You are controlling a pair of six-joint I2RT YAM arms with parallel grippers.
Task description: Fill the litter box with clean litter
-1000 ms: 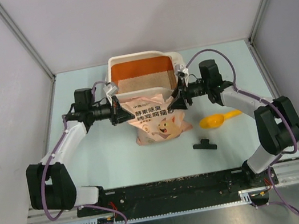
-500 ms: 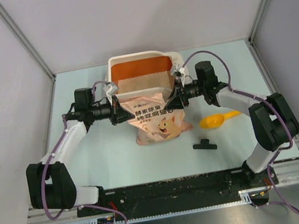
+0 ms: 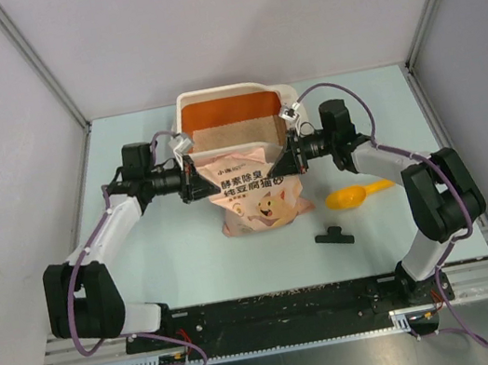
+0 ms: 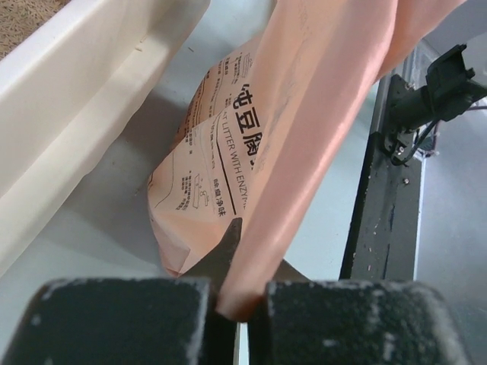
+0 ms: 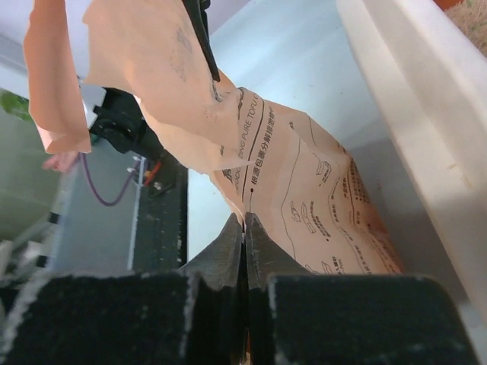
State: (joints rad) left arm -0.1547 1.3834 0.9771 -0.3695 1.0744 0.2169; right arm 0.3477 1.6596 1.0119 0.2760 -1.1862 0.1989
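The cream-white litter box (image 3: pixel 282 92) stands at the back centre, and pale clean litter (image 3: pixel 234 135) covers its floor. In front of it a pink printed bag (image 3: pixel 260 200) stands upright with its top open. My left gripper (image 3: pixel 194 180) is shut on the bag's upper left edge. In the left wrist view a fold of the bag (image 4: pixel 304 137) is pinched between the jaws (image 4: pixel 237 300), beside the box wall (image 4: pixel 91 99). My right gripper (image 3: pixel 289 160) is shut on the bag's upper right edge. There the bag's seam (image 5: pixel 304 190) runs into the shut fingers (image 5: pixel 245 224).
A yellow scoop (image 3: pixel 357 193) lies on the table to the right of the bag. A small black clip (image 3: pixel 333 237) lies nearer the front. The black base rail (image 3: pixel 285 306) runs along the near edge. Grey walls enclose the table on three sides.
My right gripper has moved left onto the bag's right top edge and closed on it. The left gripper and the bag have stayed where they were.
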